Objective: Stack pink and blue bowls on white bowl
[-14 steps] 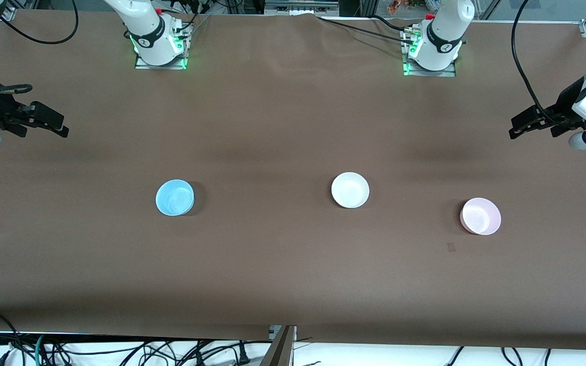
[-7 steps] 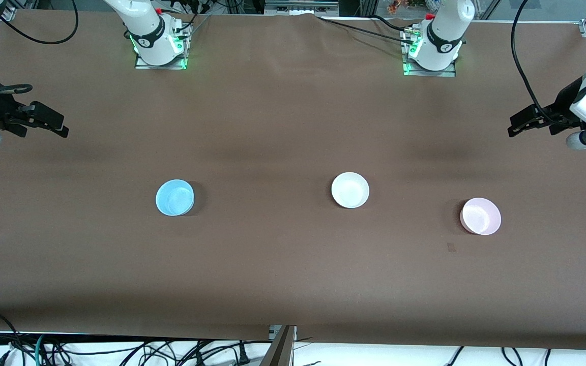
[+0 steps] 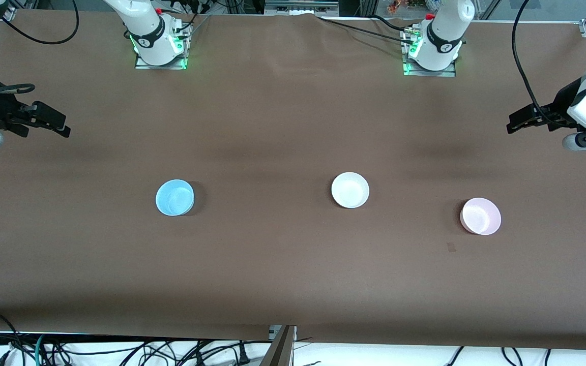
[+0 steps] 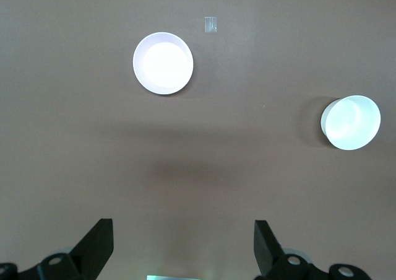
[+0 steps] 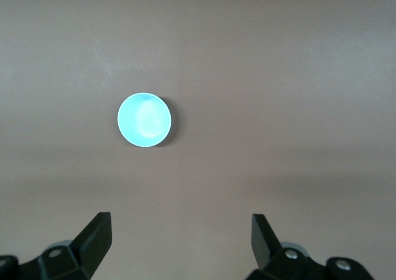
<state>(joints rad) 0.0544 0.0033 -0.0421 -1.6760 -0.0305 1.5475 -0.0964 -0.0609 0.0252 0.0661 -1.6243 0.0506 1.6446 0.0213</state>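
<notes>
3 smooth plastic bowls — matt brown table cover.

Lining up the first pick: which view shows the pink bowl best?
The left wrist view: the pink bowl sits large and whole ahead of the open left gripper. The front view shows it smaller, toward the left arm's end. The right wrist view misses it.

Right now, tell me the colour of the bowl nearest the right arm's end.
Light blue bowl; clearest in the front view.
</notes>
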